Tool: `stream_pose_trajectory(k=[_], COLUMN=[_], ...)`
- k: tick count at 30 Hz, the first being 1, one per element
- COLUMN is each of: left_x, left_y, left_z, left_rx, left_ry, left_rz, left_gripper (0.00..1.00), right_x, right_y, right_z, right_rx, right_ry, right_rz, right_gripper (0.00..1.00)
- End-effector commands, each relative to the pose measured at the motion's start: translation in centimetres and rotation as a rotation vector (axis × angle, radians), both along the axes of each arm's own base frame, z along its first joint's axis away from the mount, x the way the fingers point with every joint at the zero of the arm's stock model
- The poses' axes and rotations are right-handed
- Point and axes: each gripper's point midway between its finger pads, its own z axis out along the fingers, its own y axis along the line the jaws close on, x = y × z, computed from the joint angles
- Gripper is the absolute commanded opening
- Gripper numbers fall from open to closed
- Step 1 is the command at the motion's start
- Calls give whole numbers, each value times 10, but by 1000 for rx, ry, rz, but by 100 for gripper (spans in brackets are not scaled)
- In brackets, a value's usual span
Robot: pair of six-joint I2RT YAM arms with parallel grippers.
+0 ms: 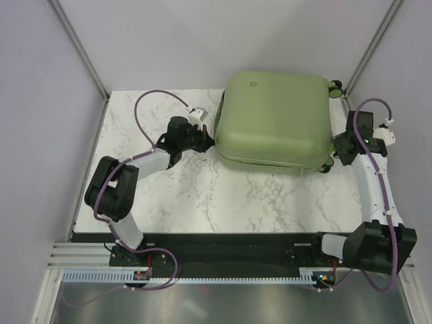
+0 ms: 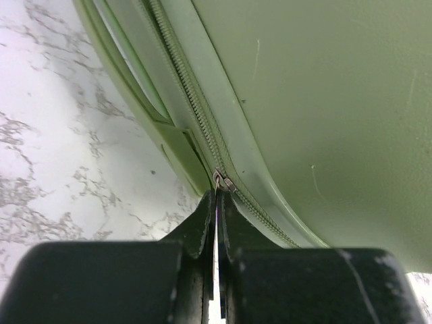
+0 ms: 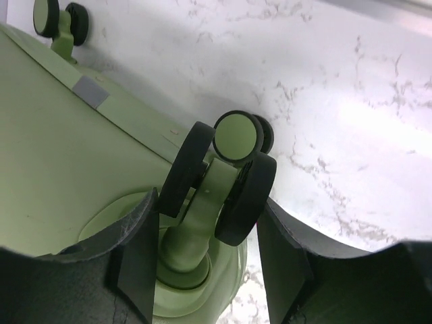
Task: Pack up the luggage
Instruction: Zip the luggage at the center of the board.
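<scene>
The luggage (image 1: 277, 118) is a sage-green hard-shell suitcase lying flat and closed at the back right of the table. My left gripper (image 1: 208, 138) is at its left side. In the left wrist view the left gripper (image 2: 217, 196) is shut, with the metal zipper pull (image 2: 221, 181) pinched at its tips on the shell's (image 2: 324, 101) zip line. My right gripper (image 1: 335, 150) is at the suitcase's right front corner. There the right gripper (image 3: 208, 202) is shut on a black-and-green twin wheel (image 3: 236, 135), one finger (image 3: 135, 250) against each tyre.
White marble tabletop (image 1: 202, 196) surrounds the case. Another wheel pair (image 3: 61, 17) sticks out at the far right corner, also seen in the top view (image 1: 334, 86). Grey walls and metal frame posts enclose the table on three sides.
</scene>
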Motion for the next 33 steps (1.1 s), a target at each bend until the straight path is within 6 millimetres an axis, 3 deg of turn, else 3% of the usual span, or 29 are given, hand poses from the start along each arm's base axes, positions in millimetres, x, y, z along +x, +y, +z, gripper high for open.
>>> stream_pose_trajectory(k=[1,6,11,14,21,25,33], left_x=[-10,-37,-67,-76,-50,-26,3], left_y=[12,-7,-10,-9,-8,2,18], left_z=[-16,-12,-18,-14,-7,-8,-5], left_rx=[114,130,162,165,203,229,245], left_ry=[8,7,24,14,-41,-39,-51], left_rz=[27,-45,-92,-94,-47,33,93], left_gripper=[2,2,2,2,2,2,2], right_x=[-12,6,19,22,24,23,24], right_y=[-52,-63,-78,-84,-79,-80,-84], right_z=[4,4,4,3,-7,-6,-2], right_rx=[-295,-354,-426,-450,-454,-481,-496], right_ry=[169,174,211,227,228,217,189], right_rz=[24,49,64,79,151,185,219], right_gripper=[0,0,0,0,0,0,0])
